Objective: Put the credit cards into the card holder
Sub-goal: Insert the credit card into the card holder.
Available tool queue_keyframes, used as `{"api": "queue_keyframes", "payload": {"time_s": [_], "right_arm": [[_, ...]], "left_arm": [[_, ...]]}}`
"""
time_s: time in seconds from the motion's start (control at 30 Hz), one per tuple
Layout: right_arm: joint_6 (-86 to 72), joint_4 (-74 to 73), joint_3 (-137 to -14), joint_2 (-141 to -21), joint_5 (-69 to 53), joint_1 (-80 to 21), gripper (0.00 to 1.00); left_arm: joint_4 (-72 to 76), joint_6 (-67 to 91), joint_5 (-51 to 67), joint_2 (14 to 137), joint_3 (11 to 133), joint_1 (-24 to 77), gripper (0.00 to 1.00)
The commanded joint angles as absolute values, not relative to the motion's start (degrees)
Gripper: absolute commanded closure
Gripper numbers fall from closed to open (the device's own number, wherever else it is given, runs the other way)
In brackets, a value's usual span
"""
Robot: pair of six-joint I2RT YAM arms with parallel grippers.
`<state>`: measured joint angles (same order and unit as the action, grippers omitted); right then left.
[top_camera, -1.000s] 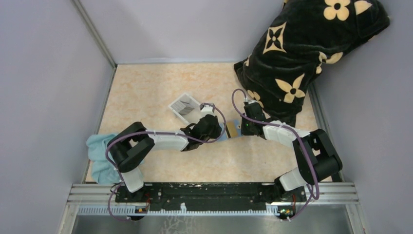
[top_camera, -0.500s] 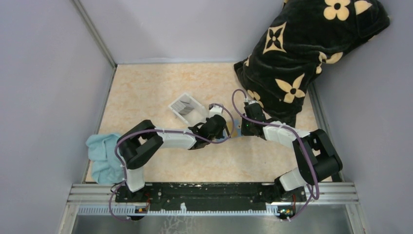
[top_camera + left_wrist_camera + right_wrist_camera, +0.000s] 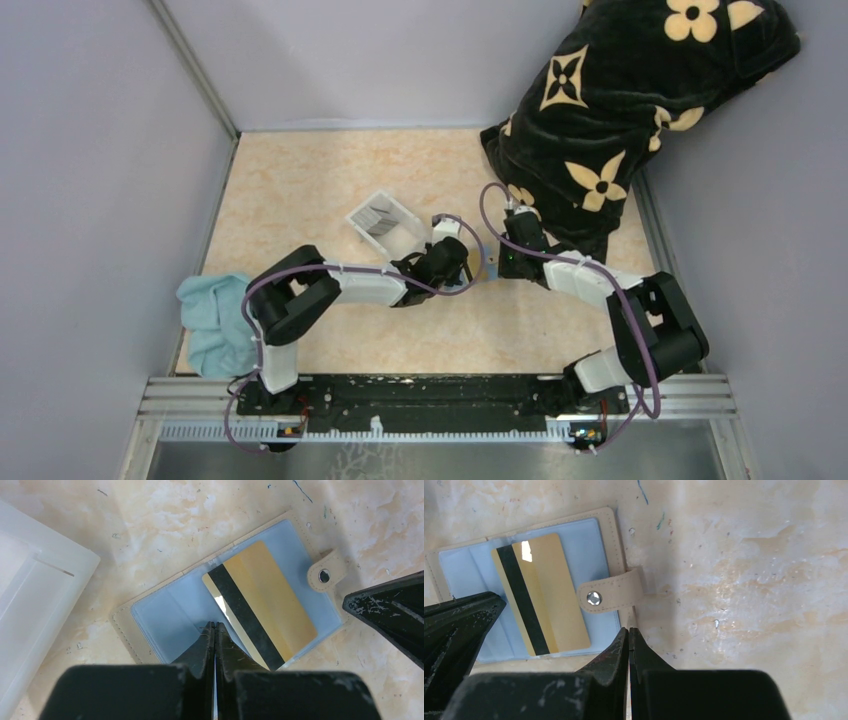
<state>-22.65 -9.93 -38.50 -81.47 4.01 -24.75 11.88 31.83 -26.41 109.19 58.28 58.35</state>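
The card holder (image 3: 150, 625) lies open on the table, tan rim and blue-grey lining up, also in the right wrist view (image 3: 610, 535). A tan-gold credit card (image 3: 270, 600) with a black stripe lies on its snap-tab half, also seen from the right wrist (image 3: 551, 590). My left gripper (image 3: 215, 626) is shut, its tips on the lining beside the middle of the card's striped edge. My right gripper (image 3: 629, 628) is shut, its tips at the holder's edge just below the snap tab (image 3: 609, 596). In the top view both grippers (image 3: 458, 262) (image 3: 506, 262) are apart, with part of the holder showing between them.
A clear white plastic tray (image 3: 385, 222) with thin grey things inside stands just left of the holder, also in the left wrist view (image 3: 40, 595). A light blue cloth (image 3: 208, 322) lies at the left edge. A dark flowered blanket (image 3: 620, 100) fills the back right corner.
My left arm has moved slightly right, so its gripper now covers more of the holder and the tan-gold card in the top view. The right gripper has hardly moved.
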Motion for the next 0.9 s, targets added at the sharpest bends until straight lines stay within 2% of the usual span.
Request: {"api": "queue_keyframes", "payload": {"time_s": [0.0,0.87], "right_arm": [[-22.9,-9.4,-38.8,-78.7,6.9,-23.4,1.00],[-21.9,-5.4,-41.3,-86.9,5.4,-20.9,1.00]], "left_arm": [[11.3,31.5,-26.6,110.7,59.8,58.8,1.00],[12.9,32.4,-25.4,112.7,61.7,59.6,1.00]]}}
